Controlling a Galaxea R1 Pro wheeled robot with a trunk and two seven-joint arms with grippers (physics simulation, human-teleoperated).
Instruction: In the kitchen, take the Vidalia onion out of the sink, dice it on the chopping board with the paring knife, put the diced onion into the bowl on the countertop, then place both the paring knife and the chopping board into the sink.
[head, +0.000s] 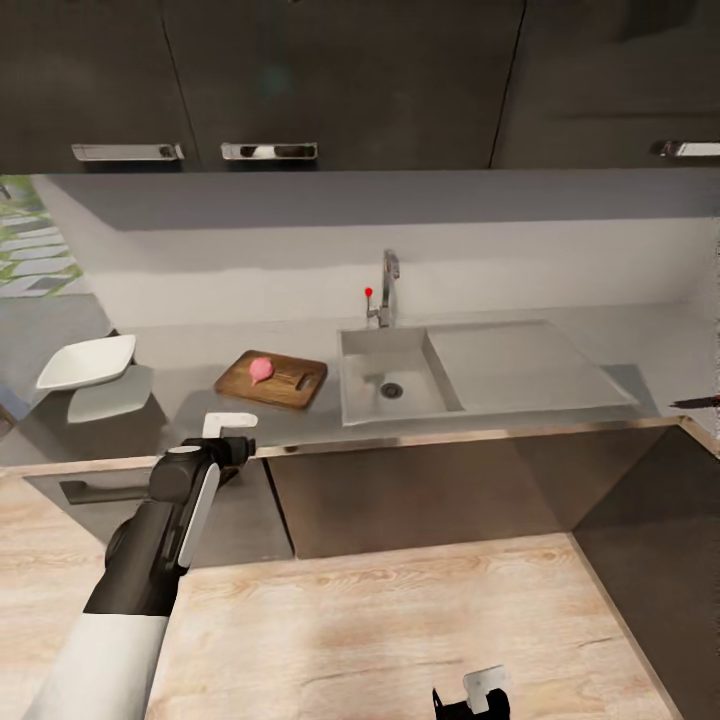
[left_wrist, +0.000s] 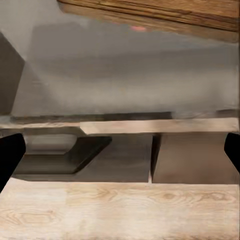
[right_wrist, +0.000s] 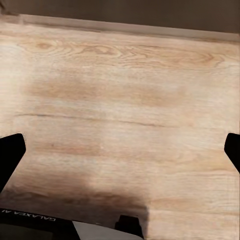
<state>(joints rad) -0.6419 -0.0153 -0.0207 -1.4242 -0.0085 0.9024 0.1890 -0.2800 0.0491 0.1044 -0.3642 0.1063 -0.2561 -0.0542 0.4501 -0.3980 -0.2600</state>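
Note:
The pink Vidalia onion (head: 261, 369) lies on the brown chopping board (head: 285, 385), on the grey countertop (head: 190, 350) just left of the sink (head: 365, 395). The white bowl (head: 88, 362) stands at the counter's far left. A dark pointed blade, the paring knife (head: 697, 402), pokes in at the right edge, its handle out of view. My left gripper (head: 228, 432) hovers open at the counter's front edge, short of the board and holding nothing. The left wrist view looks between that gripper's (left_wrist: 120, 155) wide fingers at the counter's front edge, with only the board's edge at the top. My right gripper (head: 475, 695) (right_wrist: 120, 155) hangs open over the floor.
A chrome tap (head: 387, 290) stands behind the sink, with the flat drainboard (head: 520, 365) to its right. Dark wall cabinets (head: 340, 80) hang overhead. Below the counter are cabinet fronts (head: 420, 500) and light wooden floor (head: 380, 630). A dark counter side (head: 660, 540) bounds the right.

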